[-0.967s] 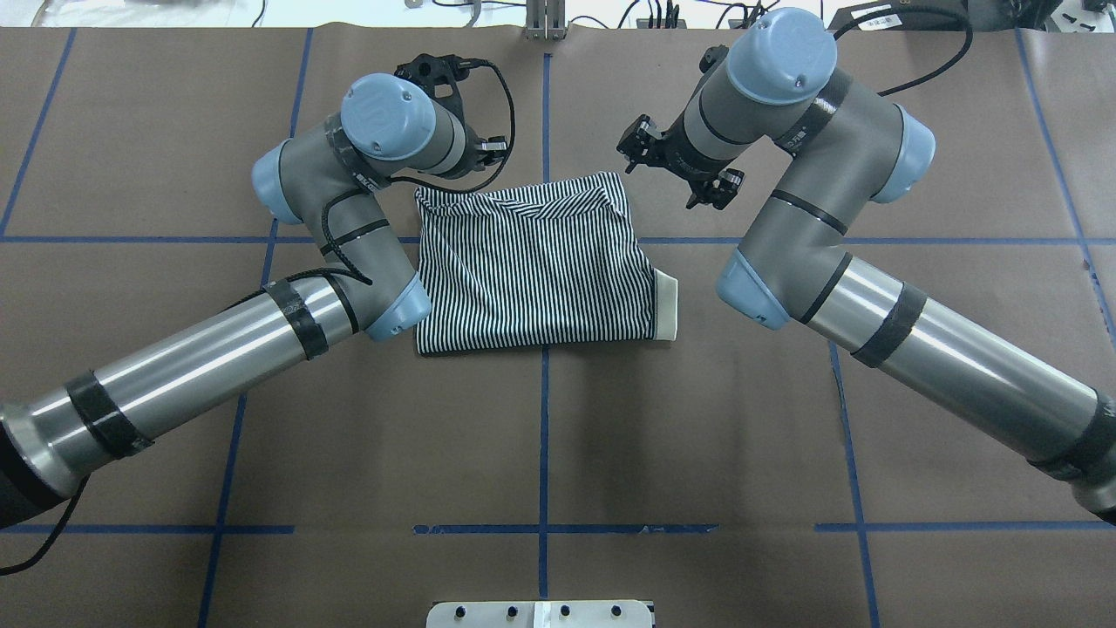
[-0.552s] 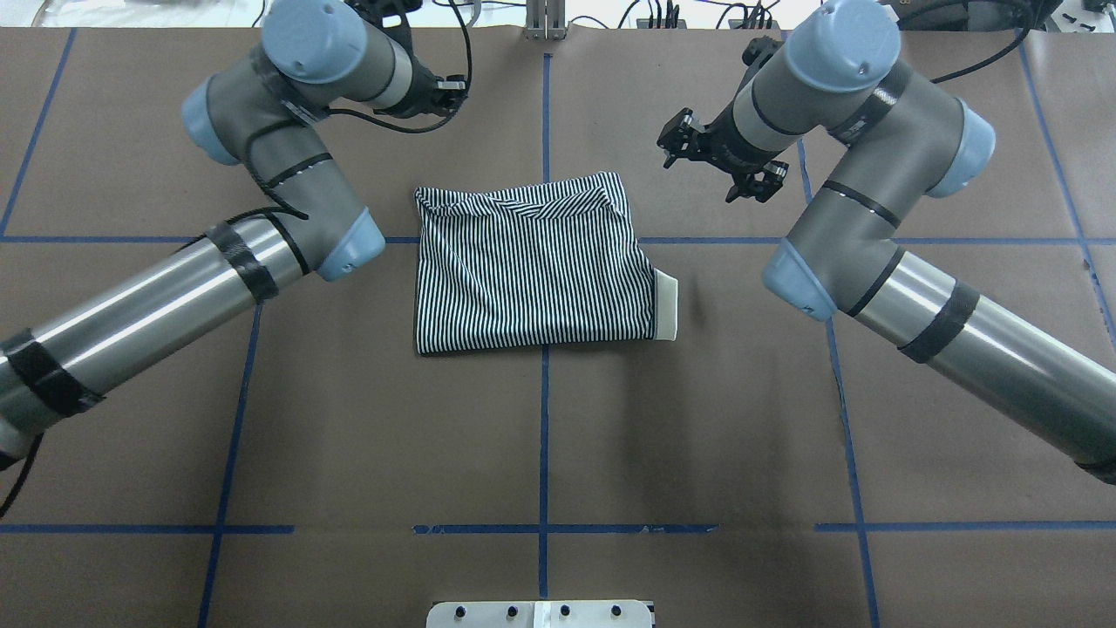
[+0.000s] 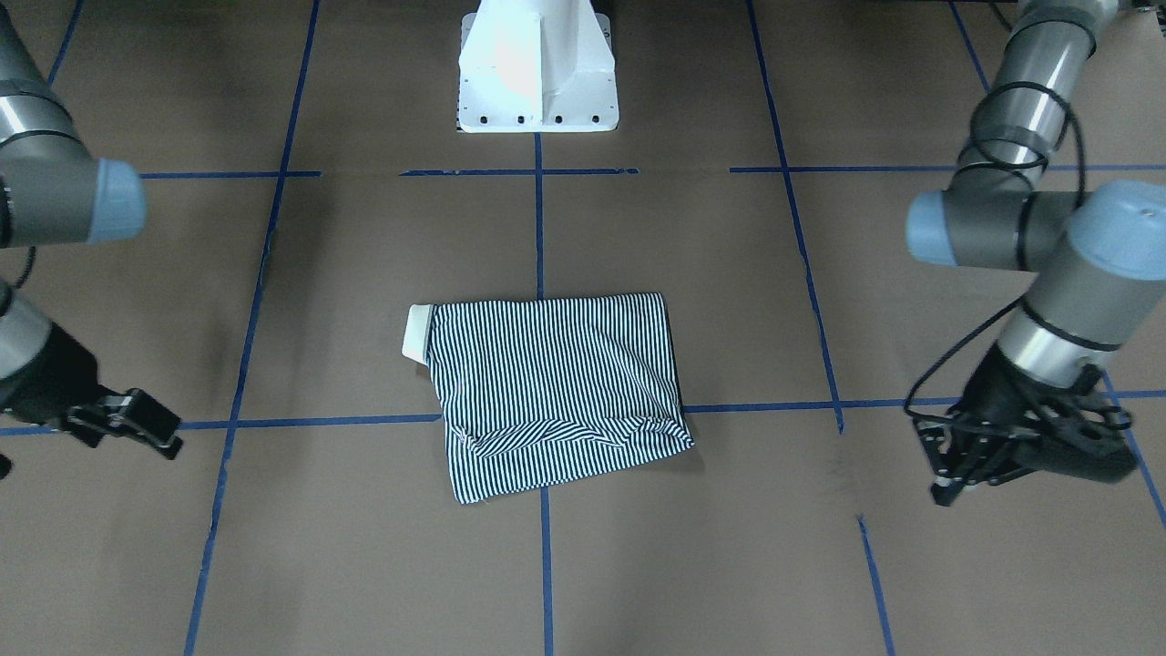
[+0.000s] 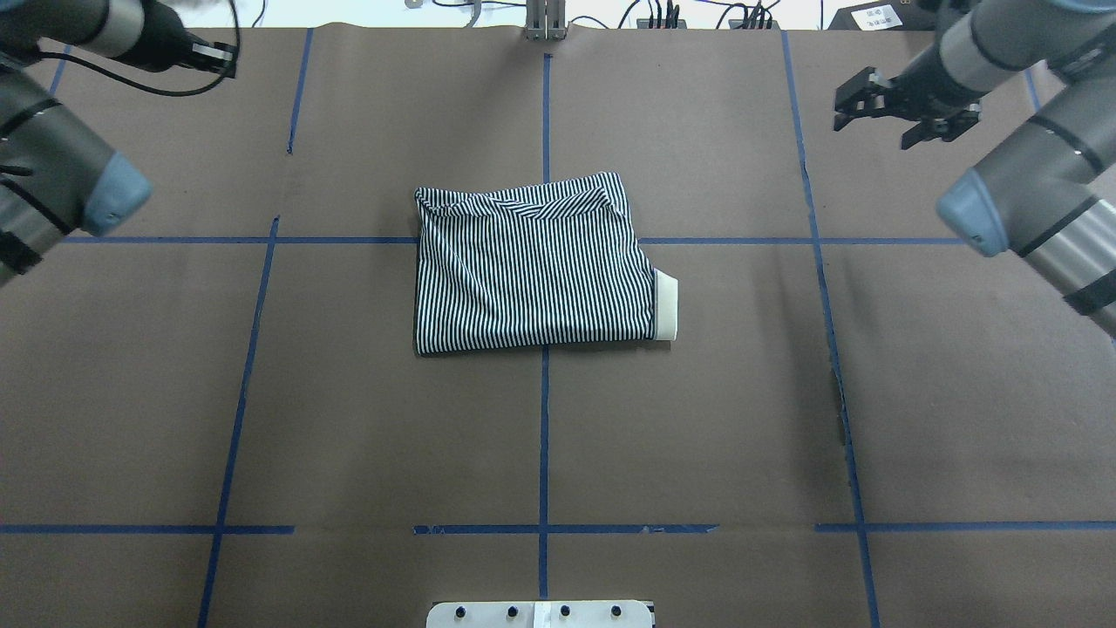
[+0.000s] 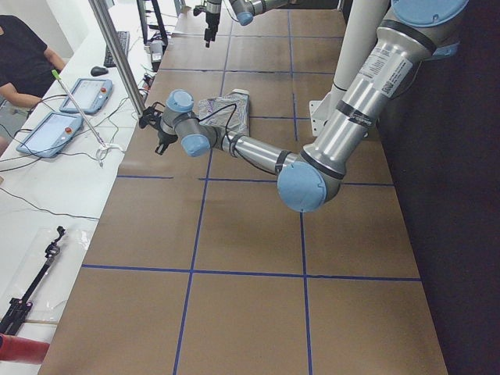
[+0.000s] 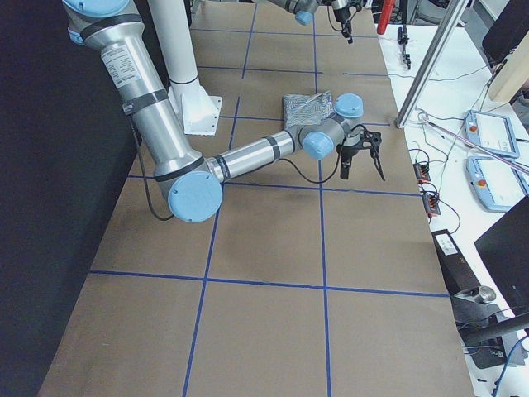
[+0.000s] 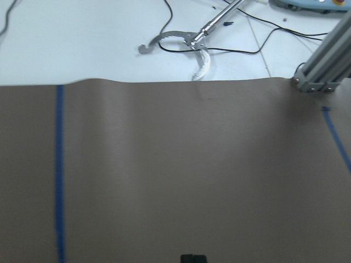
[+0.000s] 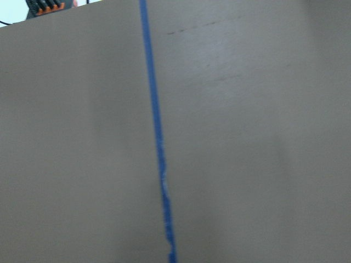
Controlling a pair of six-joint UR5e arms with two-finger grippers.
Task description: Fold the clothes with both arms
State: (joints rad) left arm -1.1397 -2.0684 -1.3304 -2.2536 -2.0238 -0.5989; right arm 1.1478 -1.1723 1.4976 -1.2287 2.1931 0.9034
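Observation:
The striped polo shirt (image 4: 532,266) lies folded into a rough rectangle at the table's middle, its cream collar (image 4: 666,305) poking out on the right side; it also shows in the front view (image 3: 556,392). Nothing touches it. My left gripper (image 3: 938,465) hangs closed and empty far off to the shirt's left, near the table's far edge (image 5: 152,131). My right gripper (image 4: 876,122) hangs open and empty far off to the shirt's right (image 3: 141,426), above bare brown paper. Both wrist views show mostly brown paper and blue tape.
Brown paper with blue tape lines (image 4: 544,436) covers the table. The white pedestal base (image 3: 537,73) stands at the near edge. Beyond the far edge are a metal post (image 5: 117,70), cables, tablets (image 5: 51,133) and a seated person (image 5: 23,58).
Both arms have swung outward from beside the shirt's far corners to the table's far left and far right. The shirt has not moved.

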